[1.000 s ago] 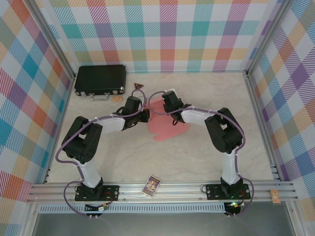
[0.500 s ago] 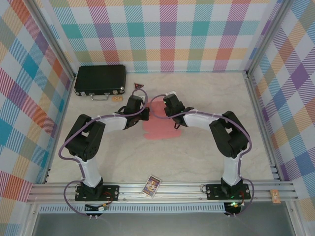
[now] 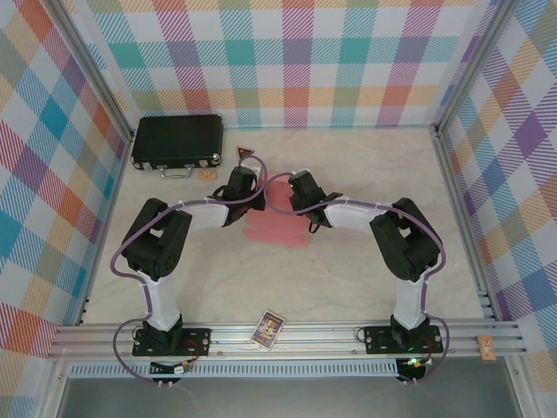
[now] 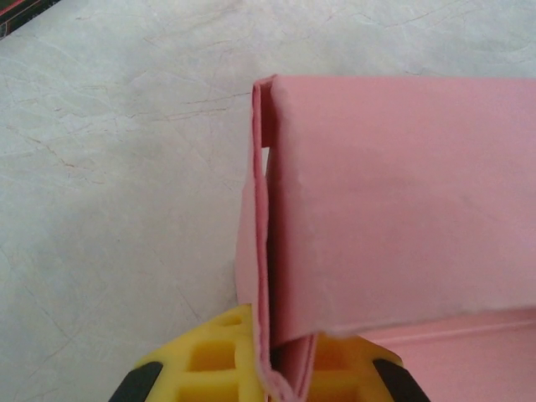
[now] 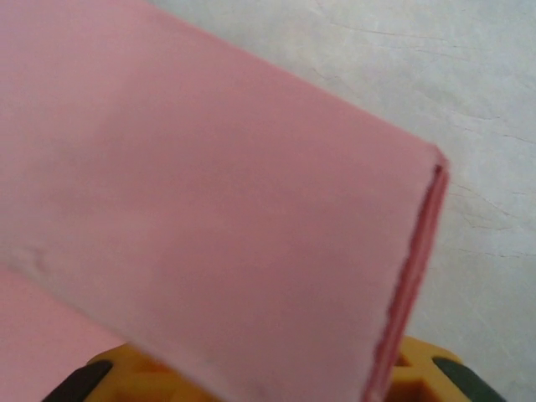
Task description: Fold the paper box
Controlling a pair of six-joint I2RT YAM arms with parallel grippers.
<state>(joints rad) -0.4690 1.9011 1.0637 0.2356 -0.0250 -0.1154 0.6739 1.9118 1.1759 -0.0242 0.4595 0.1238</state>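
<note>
Moved since a second ago: the left wrist has pushed a little toward 12 o'clock, the right a little toward 6 o'clock. The paper box (image 3: 280, 228) was splayed toward 4 o'clock and is now a tighter shape gathered under them.
Near rail: a picture card (image 3: 269, 329) lies at 6 o'clock, well apart from the work.
Paper box: it sits about mid-table (image 3: 365, 270), between the two wrists, partly folded, with one panel raised over the rest.
Left gripper (image 4: 280, 373): clenched on a doubled seam of the pink card, at the box's 10 o'clock corner.
Right gripper (image 5: 276, 373): at the 2 o'clock corner. A folded edge runs down between its fingers, and it is opening to let go.
Risk: if the right side frees the card while the crease is soft, I judge the panel could spring back open. A pull from the left alone could then drag the box or tear the thin seam.
Hidden: from above, the wrists cover the box's far edge. Flaps and tabs cannot be made out, and the right wrist view is blurred.
Far corner: a black case (image 3: 177, 142) rests at 10 o'clock, apart from everything.
</note>
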